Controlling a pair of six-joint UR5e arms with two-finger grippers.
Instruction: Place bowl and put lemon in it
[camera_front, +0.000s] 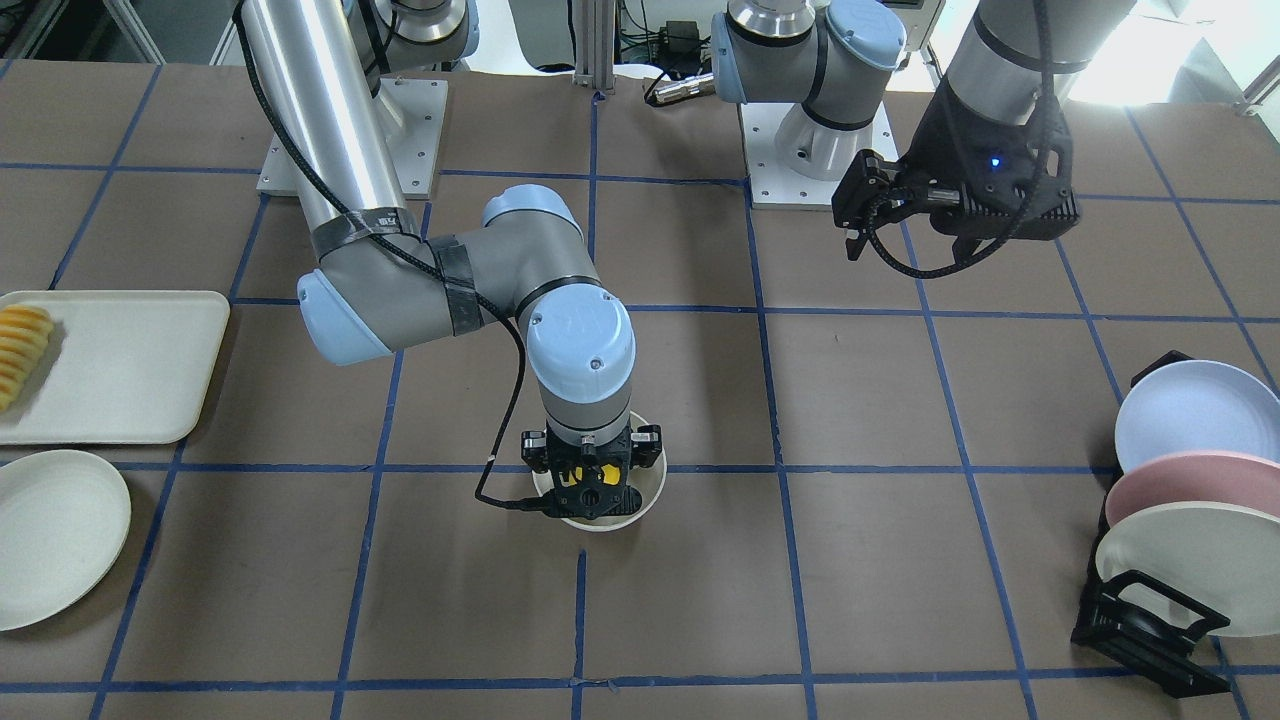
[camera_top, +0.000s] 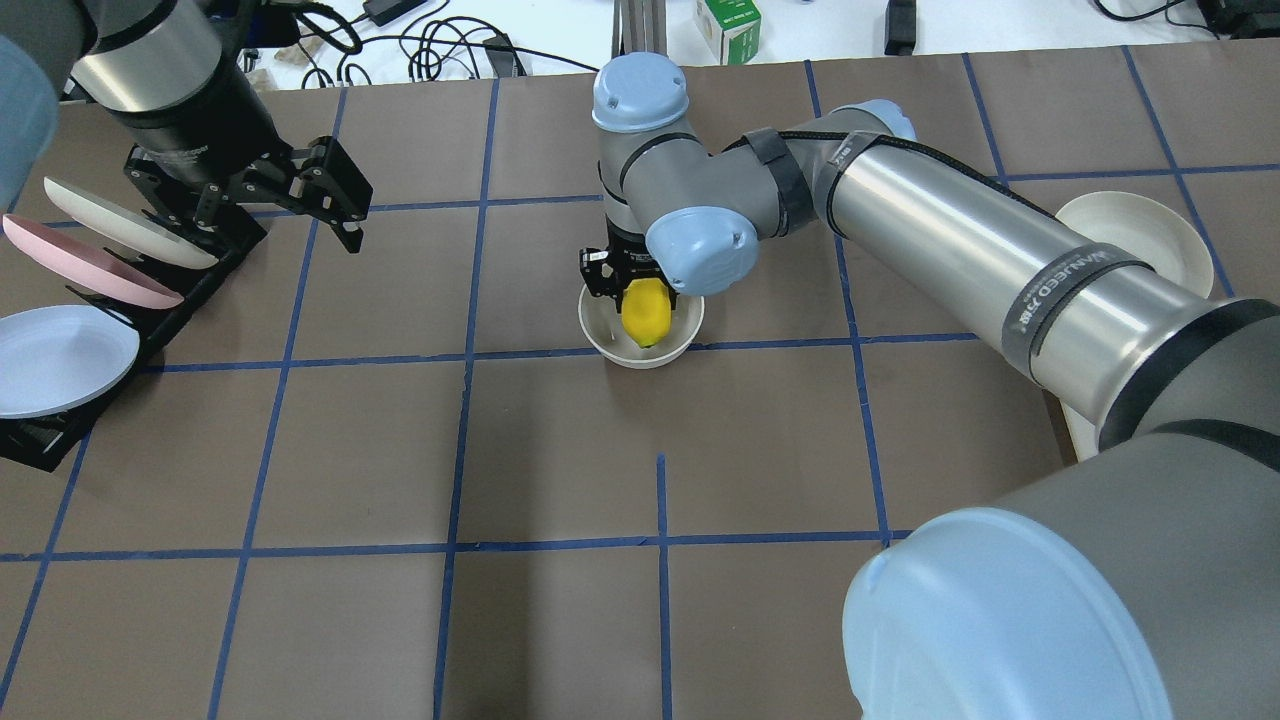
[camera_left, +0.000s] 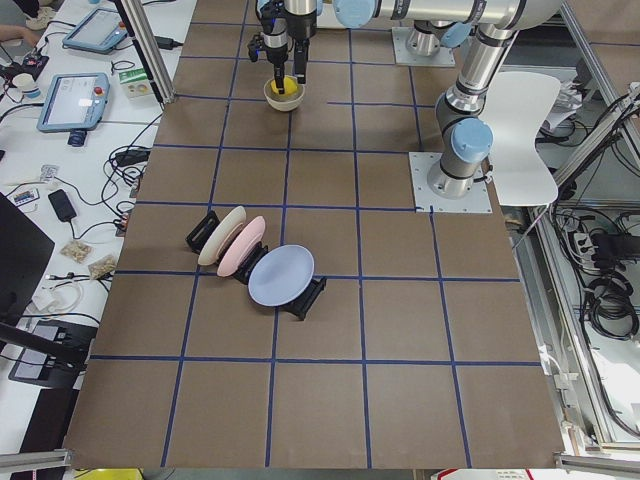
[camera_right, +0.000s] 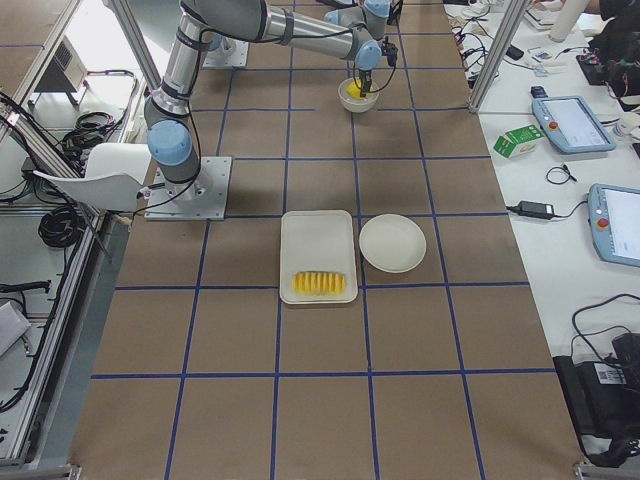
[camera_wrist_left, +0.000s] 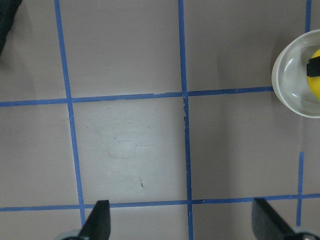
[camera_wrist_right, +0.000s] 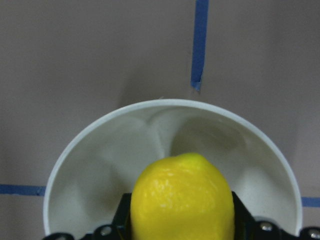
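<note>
The off-white bowl (camera_top: 615, 345) stands near the table's middle; it also shows in the front view (camera_front: 652, 492) and the left wrist view (camera_wrist_left: 287, 75). My right gripper (camera_front: 592, 488) points straight down into it and is shut on the yellow lemon (camera_top: 646, 312). In the right wrist view the lemon (camera_wrist_right: 182, 200) sits between the black fingers, inside the bowl's rim (camera_wrist_right: 100, 165). Whether it touches the bowl's floor I cannot tell. My left gripper (camera_top: 345, 220) is open and empty, raised by the plate rack, well to the bowl's side; its fingertips (camera_wrist_left: 102, 220) frame bare table.
A black rack with cream, pink and blue plates (camera_front: 1180, 500) stands at the table's edge on my left. A cream tray (camera_front: 120, 365) with a ridged bread roll and a flat off-white plate (camera_front: 55, 530) lie on my right.
</note>
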